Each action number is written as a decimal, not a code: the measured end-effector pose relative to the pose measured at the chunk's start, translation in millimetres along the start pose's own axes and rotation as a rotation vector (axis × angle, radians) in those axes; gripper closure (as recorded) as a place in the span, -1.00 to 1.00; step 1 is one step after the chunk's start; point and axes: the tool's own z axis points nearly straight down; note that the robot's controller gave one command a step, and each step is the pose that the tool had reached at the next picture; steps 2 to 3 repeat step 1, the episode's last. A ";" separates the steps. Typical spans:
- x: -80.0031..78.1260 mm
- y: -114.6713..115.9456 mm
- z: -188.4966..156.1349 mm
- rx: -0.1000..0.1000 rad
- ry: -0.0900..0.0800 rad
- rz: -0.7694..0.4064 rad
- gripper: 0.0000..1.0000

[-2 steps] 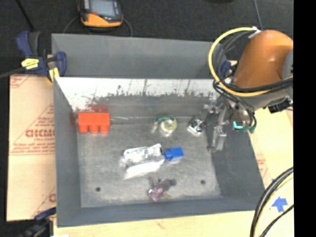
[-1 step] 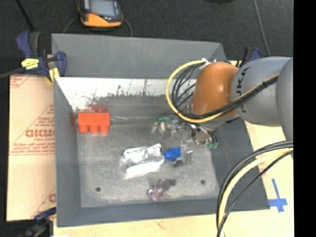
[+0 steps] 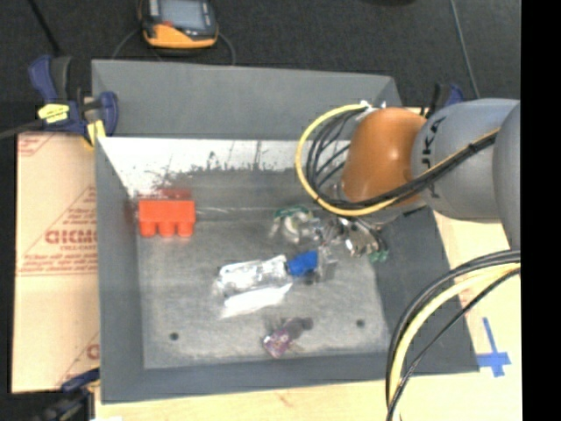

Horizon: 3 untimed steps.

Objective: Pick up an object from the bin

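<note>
Gripper (image 3: 329,239) nr 1 blue obj (image 3: 303,265).

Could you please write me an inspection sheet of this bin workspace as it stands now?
Surface: grey bin floor, scuffed along the far wall.
Job's things: orange block at left; clear packet and blue piece mid-bin; small purple thing near the front.
Clutter: pale-green jumble beside the claw.
Grippers: claw low at the bin's right, under the orange cover.
Cables: black and yellow loops round the wrist.
Surroundings: handheld device beyond the bin.
</note>
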 end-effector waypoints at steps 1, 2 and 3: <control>11.1 -25.0 -167.4 0.004 -0.007 -0.037 1.00; 11.1 -25.0 -167.4 0.004 -0.007 -0.037 1.00; 11.1 -25.0 -167.4 0.004 -0.007 -0.037 1.00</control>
